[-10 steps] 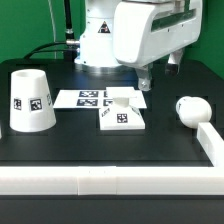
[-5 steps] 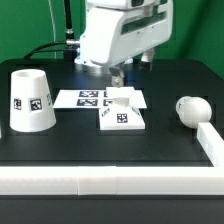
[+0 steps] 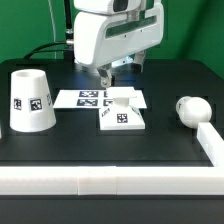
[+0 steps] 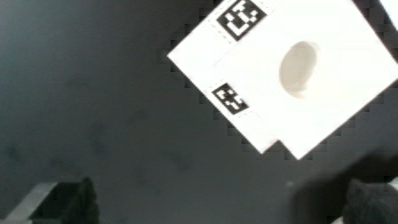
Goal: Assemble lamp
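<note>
The flat square lamp base (image 3: 122, 118) lies in the middle of the black table, just in front of the marker board (image 3: 92, 98). In the wrist view the base (image 4: 267, 100) shows its round socket and two square markers. The tapered shade (image 3: 31, 101) stands at the exterior view's left. The round bulb (image 3: 188, 108) lies at the exterior view's right. My gripper (image 3: 108, 72) hangs above the marker board and the base's far side, touching nothing. In the wrist view the gripper (image 4: 210, 205) is open and empty, with its fingertips (image 4: 54, 200) spread wide over bare table beside the base.
A white rail (image 3: 100, 181) runs along the table's front edge and turns up the exterior view's right side (image 3: 211, 142), close to the bulb. Black cables lie at the back left (image 3: 40, 50).
The arm has moved toward the exterior view's left, from over the base's right side to over the marker board. The lamp parts have not moved.
</note>
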You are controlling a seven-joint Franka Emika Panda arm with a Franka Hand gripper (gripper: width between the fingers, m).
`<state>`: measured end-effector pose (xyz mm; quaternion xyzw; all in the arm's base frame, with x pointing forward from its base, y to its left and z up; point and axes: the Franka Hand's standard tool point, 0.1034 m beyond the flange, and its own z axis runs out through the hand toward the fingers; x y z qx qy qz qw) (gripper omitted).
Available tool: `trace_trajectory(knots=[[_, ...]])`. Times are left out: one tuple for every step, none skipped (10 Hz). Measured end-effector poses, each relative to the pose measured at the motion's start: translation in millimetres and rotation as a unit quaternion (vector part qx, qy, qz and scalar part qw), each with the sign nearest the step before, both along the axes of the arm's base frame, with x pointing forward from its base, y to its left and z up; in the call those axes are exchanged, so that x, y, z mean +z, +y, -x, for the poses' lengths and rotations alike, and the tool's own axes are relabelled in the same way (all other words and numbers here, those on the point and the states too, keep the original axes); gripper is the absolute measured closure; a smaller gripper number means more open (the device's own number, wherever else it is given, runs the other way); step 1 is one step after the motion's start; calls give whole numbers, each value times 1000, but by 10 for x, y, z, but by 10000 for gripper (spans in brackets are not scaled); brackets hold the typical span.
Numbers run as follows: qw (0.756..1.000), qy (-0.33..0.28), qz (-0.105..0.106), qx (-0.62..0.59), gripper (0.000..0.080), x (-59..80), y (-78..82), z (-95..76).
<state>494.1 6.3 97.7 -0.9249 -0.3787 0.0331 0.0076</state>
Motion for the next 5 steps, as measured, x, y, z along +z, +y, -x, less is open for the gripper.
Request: trace_trajectory(knots=[[999,0,2,-37,100,-1,3,0],[998,-1,4,-64,100,-1,4,1],[995,-1,6,-100,100,-3,8,6],[990,3,9,-143,100,-28,4,67],[982,6,11,-186,100,-57,7,122]])
